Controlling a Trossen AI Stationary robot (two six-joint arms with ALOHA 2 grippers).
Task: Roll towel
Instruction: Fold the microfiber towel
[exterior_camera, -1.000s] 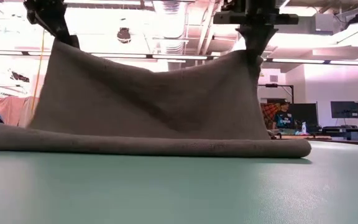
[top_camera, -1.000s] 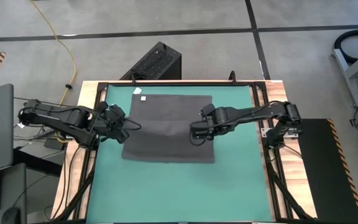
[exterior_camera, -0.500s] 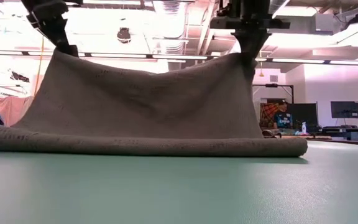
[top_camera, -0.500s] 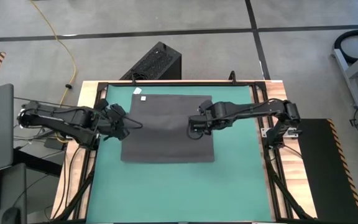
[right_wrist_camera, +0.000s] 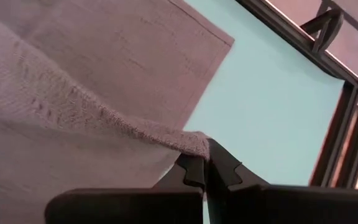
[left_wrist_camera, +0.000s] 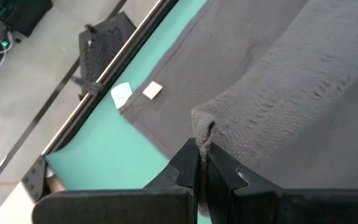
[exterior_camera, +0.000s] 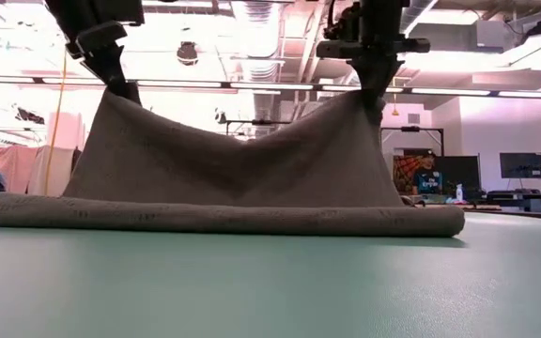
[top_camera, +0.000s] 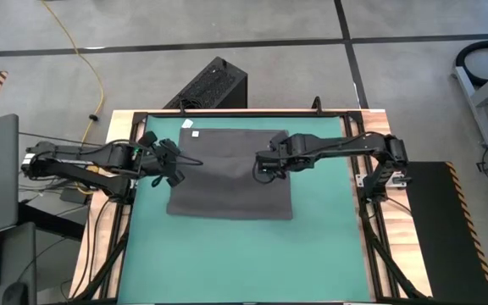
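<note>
The dark grey towel (top_camera: 227, 191) lies on the green mat (top_camera: 227, 254), its white tag (top_camera: 196, 133) at the far left corner. Its near part is lifted and doubled back, so a rounded fold (exterior_camera: 214, 219) rests on the mat toward the near edge. My left gripper (top_camera: 179, 163) and my right gripper (top_camera: 263, 168) are each shut on the raised edge, above the towel's middle. The cloth (exterior_camera: 233, 169) sags between them. My left gripper pinches the left corner of the raised edge (left_wrist_camera: 202, 127) between its two fingers, bunched at their tips. The corner is lifted clear and the cloth slopes down from it to the fold on the mat. My right gripper pinches the right corner of the raised edge (right_wrist_camera: 194, 144) between its two fingers, at their tips. The fingers point down in the low view (exterior_camera: 369, 86). The cloth hangs below them, slack toward the middle, its lower part on the mat.
A small white label (top_camera: 187, 124) lies on the mat beside the towel's far left corner. A black frame (top_camera: 346, 127) runs round the table. A black box (top_camera: 210, 85) stands on the floor behind it. Bare mat stretches toward the near edge.
Both grippers have carried the raised edge toward the table's far edge, and my left gripper has also gone a little toward the right. The lifted cloth has folded farther over the flat part. The fold on the mat has stayed about where it was.
</note>
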